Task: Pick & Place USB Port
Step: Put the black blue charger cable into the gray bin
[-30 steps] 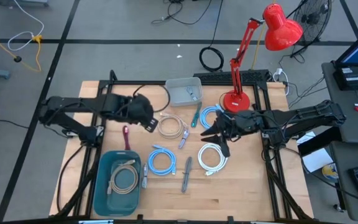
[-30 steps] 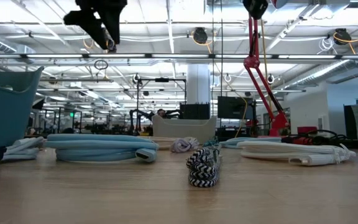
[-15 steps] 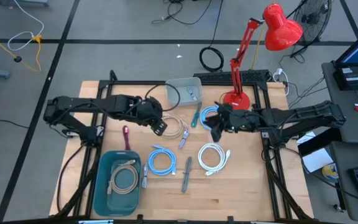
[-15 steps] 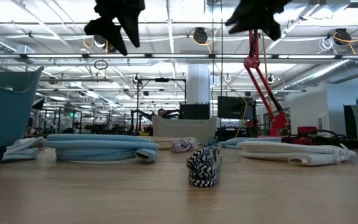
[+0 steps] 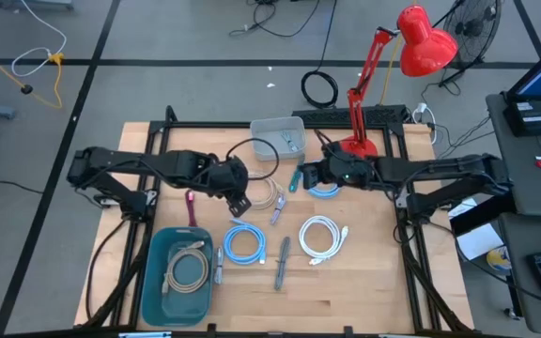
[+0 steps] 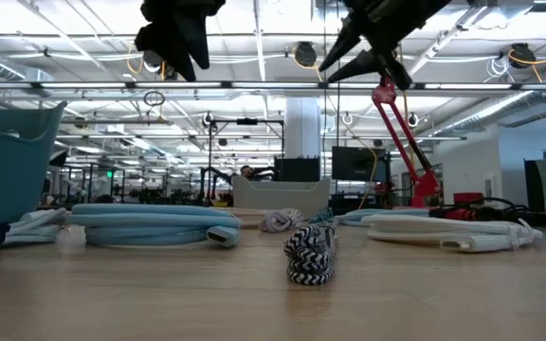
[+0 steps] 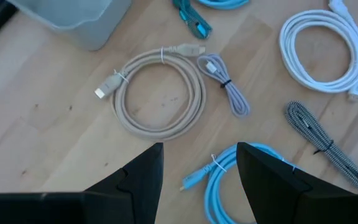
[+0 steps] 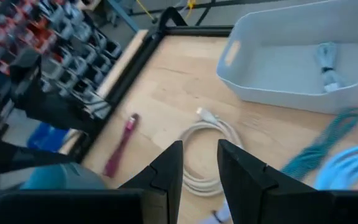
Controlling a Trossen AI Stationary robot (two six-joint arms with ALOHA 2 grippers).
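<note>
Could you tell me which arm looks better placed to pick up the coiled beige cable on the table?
Left, probably: the left gripper hangs open right beside the beige cable, which shows in its wrist view, while the right gripper sits farther off.

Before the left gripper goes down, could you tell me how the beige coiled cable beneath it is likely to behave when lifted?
The beige cable is bound by only two small ties, so it will probably sag floppily from a single grip point. It looks thin and light. Its free connector ends would likely dangle. The left gripper is open above it.
</note>
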